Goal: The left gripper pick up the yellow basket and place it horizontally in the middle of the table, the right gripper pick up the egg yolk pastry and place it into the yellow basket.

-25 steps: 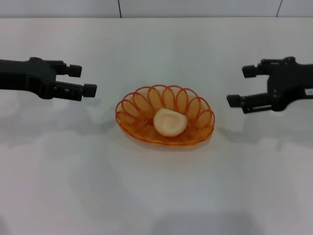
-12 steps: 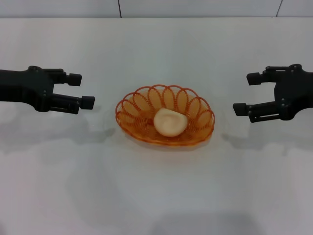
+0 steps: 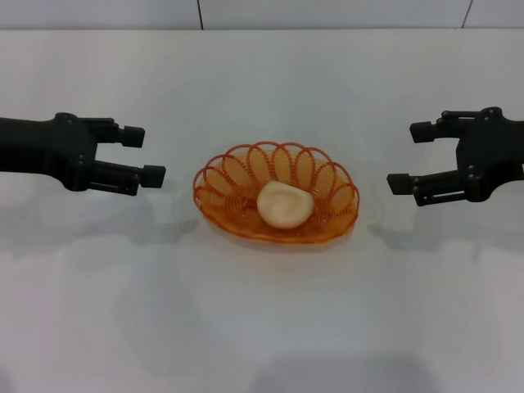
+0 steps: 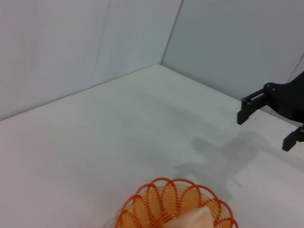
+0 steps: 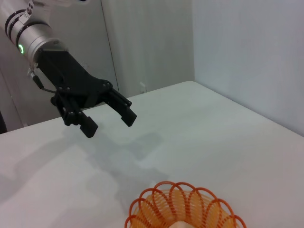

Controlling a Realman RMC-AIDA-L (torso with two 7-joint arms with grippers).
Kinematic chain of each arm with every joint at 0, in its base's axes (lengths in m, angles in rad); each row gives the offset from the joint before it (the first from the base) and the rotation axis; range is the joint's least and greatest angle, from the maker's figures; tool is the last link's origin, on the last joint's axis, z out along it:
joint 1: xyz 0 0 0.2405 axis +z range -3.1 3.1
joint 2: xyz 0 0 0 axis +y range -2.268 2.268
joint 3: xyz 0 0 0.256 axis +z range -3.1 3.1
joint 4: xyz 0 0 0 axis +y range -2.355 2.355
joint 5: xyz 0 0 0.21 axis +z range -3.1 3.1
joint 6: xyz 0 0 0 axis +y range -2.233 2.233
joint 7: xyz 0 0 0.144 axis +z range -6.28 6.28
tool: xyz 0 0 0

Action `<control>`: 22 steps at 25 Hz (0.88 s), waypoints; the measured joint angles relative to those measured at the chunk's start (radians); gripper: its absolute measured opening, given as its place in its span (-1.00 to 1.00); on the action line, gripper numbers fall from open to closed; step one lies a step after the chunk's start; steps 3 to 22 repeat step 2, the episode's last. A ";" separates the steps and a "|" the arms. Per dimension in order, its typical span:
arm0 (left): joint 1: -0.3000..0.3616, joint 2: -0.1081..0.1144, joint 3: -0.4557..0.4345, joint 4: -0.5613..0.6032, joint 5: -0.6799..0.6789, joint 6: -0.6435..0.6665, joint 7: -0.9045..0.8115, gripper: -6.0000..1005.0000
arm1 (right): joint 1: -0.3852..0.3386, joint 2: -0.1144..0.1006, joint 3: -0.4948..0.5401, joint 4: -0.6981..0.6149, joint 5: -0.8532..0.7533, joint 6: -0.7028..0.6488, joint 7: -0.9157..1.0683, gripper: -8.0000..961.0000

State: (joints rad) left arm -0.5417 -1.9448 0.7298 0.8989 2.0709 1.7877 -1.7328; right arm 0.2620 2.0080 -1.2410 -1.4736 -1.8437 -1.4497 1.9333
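The yellow basket, an oval orange wire basket, lies lengthwise across the middle of the white table (image 3: 262,327). The cream egg yolk pastry (image 3: 284,204) rests inside it. My left gripper (image 3: 143,155) is open and empty, above the table to the basket's left. My right gripper (image 3: 409,156) is open and empty, to the basket's right. The basket (image 4: 175,206) and pastry (image 4: 192,221) show in the left wrist view, along with the right gripper (image 4: 268,121). The right wrist view shows the basket (image 5: 185,209) and the left gripper (image 5: 109,121).
A pale wall runs behind the table's far edge (image 3: 262,29). Nothing else stands on the table.
My left gripper came nearer to me and has edged back right toward the basket. My right gripper pulled away to the right and toward me, then held still. Basket and pastry have not moved.
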 joint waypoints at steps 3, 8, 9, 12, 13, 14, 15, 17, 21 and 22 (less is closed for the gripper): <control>-0.001 0.000 0.001 0.000 0.001 0.005 0.001 0.78 | 0.000 0.000 0.000 -0.001 0.000 0.000 0.001 0.79; -0.001 0.000 0.001 0.000 0.001 0.005 0.001 0.78 | 0.000 0.000 0.000 -0.001 0.000 0.000 0.001 0.79; -0.001 0.000 0.001 0.000 0.001 0.005 0.001 0.78 | 0.000 0.000 0.000 -0.001 0.000 0.000 0.001 0.79; -0.001 0.000 0.001 0.000 0.001 0.005 0.001 0.78 | 0.000 0.000 0.000 -0.001 0.000 0.000 0.001 0.79; -0.001 0.000 0.001 0.000 0.001 0.005 0.001 0.78 | 0.000 0.000 0.000 -0.001 0.000 0.000 0.001 0.79; -0.001 0.000 0.001 0.000 0.001 0.005 0.001 0.78 | 0.000 0.000 0.000 -0.001 0.000 0.000 0.001 0.79; -0.001 0.000 0.001 0.000 0.001 0.005 0.001 0.78 | 0.000 0.000 0.000 -0.001 0.000 0.000 0.001 0.79; -0.001 0.000 0.001 0.000 0.001 0.005 0.001 0.78 | 0.000 0.000 0.000 -0.001 0.000 0.000 0.001 0.79; -0.001 0.000 0.001 0.000 0.001 0.005 0.001 0.78 | 0.000 0.000 0.000 -0.001 0.000 0.000 0.001 0.79; -0.001 0.000 0.001 0.000 0.001 0.005 0.001 0.78 | 0.000 0.000 0.000 -0.001 0.000 0.000 0.001 0.79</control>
